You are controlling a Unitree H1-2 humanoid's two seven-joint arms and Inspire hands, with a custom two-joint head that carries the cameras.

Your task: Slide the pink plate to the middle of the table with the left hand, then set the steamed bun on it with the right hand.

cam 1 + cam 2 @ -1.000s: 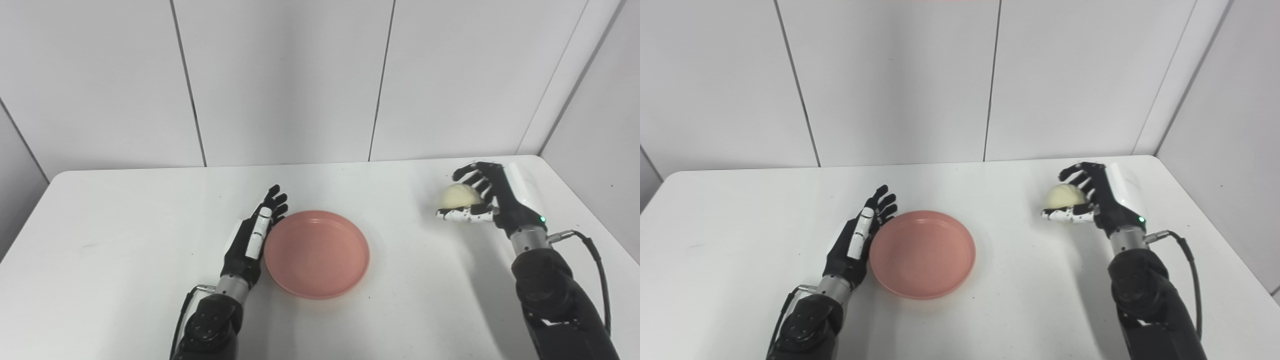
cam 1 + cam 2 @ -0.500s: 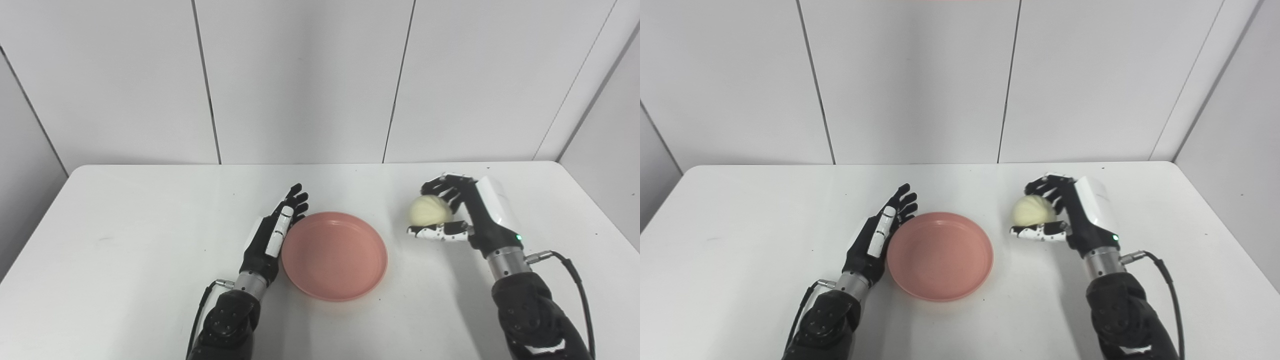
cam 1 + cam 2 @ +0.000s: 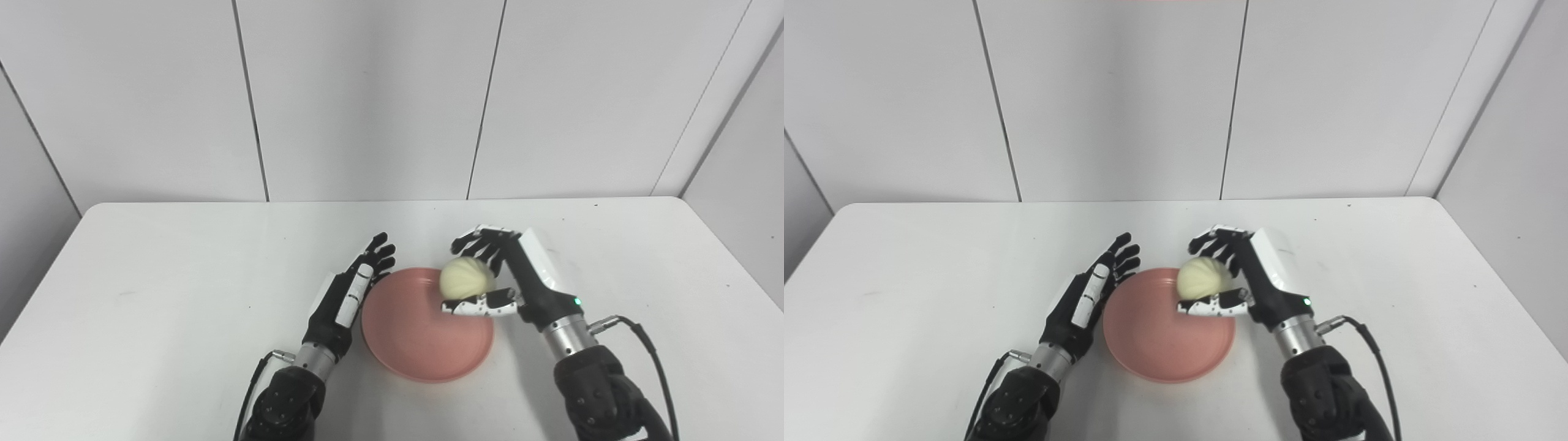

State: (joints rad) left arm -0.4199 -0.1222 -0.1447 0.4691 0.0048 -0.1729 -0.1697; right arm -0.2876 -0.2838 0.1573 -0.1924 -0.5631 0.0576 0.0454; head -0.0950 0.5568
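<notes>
Nearest us, the pink plate (image 3: 427, 334) sits about mid-bench (image 3: 153, 318), so we judge the slide finished. Our left robot hand (image 3: 352, 294) stands on edge along its left rim, fingers straight and slightly spread, holding nothing; whether it touches the rim we cannot tell. Just beyond, our right robot hand (image 3: 508, 278) pinches the steamed bun (image 3: 467, 277) between thumb and curled fingers. A second ago it held the bun well right of the plate; now the bun hangs over the plate's far right part. Only lowering and letting go remain.
</notes>
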